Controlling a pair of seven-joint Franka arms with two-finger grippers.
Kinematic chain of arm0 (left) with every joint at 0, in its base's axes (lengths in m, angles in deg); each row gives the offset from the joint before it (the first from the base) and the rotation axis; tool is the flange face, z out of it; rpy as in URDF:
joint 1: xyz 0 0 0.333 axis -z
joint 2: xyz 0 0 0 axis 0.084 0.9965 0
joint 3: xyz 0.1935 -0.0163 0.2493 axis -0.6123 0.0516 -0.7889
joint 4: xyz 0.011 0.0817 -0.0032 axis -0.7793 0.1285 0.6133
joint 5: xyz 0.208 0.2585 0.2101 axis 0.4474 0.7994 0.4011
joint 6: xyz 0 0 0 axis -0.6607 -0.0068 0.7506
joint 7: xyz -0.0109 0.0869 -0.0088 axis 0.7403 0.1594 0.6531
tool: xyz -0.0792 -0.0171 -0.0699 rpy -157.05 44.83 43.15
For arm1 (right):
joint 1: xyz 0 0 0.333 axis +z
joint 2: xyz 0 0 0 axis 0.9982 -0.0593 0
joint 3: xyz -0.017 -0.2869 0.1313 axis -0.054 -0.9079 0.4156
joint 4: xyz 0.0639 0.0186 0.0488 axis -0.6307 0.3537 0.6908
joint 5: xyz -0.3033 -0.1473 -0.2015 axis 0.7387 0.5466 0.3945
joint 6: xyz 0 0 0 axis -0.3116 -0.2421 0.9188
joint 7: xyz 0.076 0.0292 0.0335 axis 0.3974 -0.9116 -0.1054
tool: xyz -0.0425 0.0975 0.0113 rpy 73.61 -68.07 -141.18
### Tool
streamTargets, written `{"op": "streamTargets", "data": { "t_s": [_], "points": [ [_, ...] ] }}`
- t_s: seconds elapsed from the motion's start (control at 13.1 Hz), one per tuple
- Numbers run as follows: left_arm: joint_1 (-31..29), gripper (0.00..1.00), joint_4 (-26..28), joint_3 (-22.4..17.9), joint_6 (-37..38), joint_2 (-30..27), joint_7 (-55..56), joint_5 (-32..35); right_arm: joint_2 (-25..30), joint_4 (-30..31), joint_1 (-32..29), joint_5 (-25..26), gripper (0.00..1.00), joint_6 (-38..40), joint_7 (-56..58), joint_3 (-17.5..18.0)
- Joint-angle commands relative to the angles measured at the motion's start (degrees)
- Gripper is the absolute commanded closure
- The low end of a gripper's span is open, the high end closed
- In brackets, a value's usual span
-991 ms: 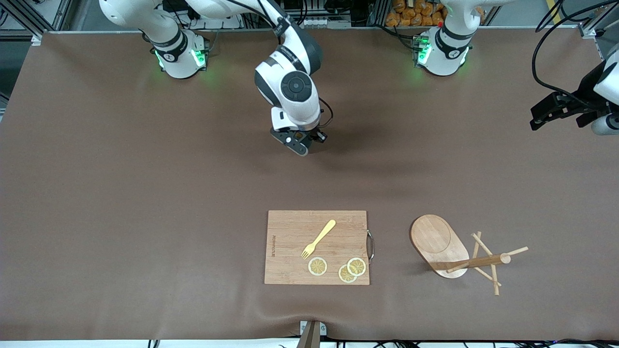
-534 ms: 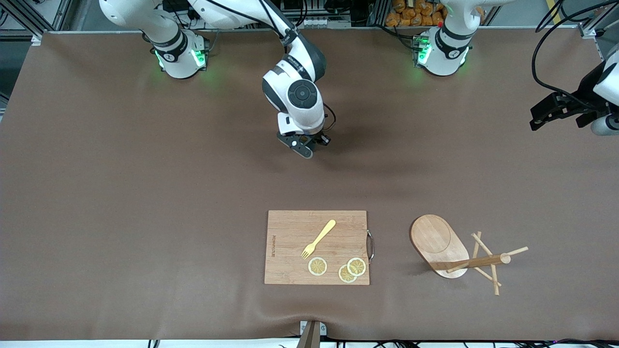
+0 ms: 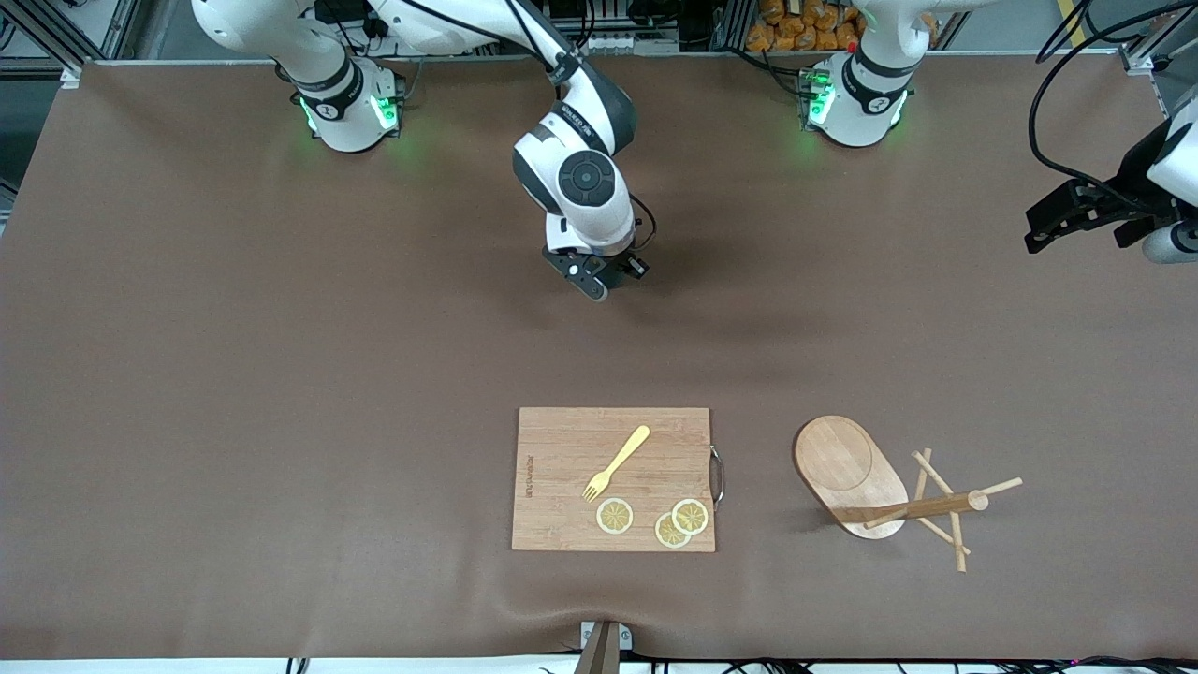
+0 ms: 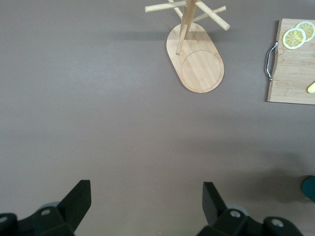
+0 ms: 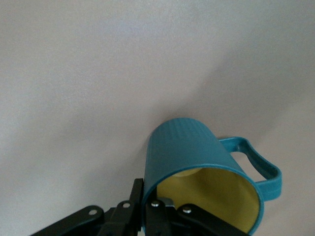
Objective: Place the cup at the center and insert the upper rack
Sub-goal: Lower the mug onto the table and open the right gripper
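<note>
The cup, dark teal with a yellowish inside and a loop handle, hangs tilted in my right gripper. That gripper is shut on the cup's rim wall, one finger inside and one outside. In the front view the right gripper is over the bare middle of the table, toward the robot bases, and hides the cup. The upper rack, a light wooden stand with an oval base, a post and thin pegs, stands nearer the front camera toward the left arm's end. My left gripper waits open over the table's left-arm end; the left gripper holds nothing.
A rectangular wooden cutting board lies near the front edge beside the rack. On it lie a yellow fork and three lemon slices. Its metal handle faces the rack. Brown cloth covers the table.
My right arm has carried the cup a short way toward the left arm's end of the table. The left arm has not moved.
</note>
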Motion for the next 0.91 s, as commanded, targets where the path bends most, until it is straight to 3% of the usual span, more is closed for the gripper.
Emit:
{"op": "streamTargets", "data": {
  "t_s": [0.0, 0.08, 0.46, 0.84],
  "points": [
    [-0.27, 0.0, -0.7, 0.52, 0.32, 0.07, 0.64, -0.45, -1.11, -0.79, -0.14, -0.98, 0.38, -0.69, -1.17, 0.32],
    [-0.27, 0.0, -0.7, 0.52, 0.32, 0.07, 0.64, -0.45, -1.2, -0.79, -0.05, -0.8, 0.0, -0.87, -1.26, 0.32],
    [-0.35, 0.0, -0.7, 0.52, 0.32, 0.07, 0.73, -0.53, 0.81, -2.98, -2.85, -0.63, 0.0, 1.58, 1.19, 0.58],
    [-0.27, 0.0, -0.61, 0.7, 0.93, -0.45, 2.91, -0.62, 10.02, -4.74, -12.41, -0.54, 0.0, 15.01, 18.47, 0.15]
  ]
}}
